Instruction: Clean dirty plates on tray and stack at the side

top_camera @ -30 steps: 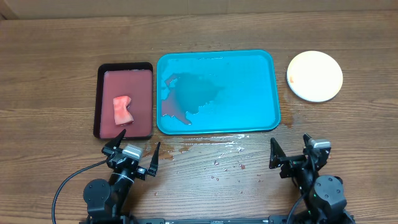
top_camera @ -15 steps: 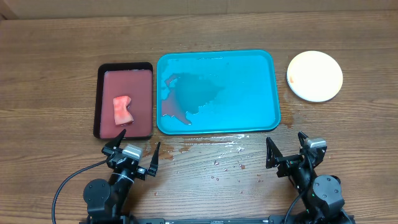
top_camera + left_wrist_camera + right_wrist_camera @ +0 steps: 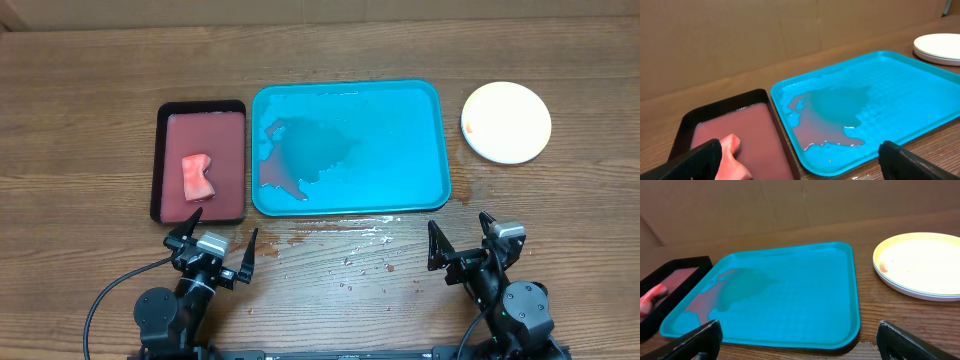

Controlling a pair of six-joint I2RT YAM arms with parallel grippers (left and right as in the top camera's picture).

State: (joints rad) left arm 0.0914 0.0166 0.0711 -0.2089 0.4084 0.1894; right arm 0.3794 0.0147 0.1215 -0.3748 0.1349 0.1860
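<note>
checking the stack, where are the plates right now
The plates sit stacked on the table at the upper right of the overhead view, just right of the tray and not touching it.

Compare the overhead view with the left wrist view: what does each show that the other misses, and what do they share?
Only overhead: the right gripper, open, the left arm's black cable, and a red smear on the left rim of the plates. Only left wrist: the brown cardboard wall at the back. Both: the tray with its reddish puddle, the black tray holding the sponge, the plates to the tray's right, and the open left gripper.
</note>
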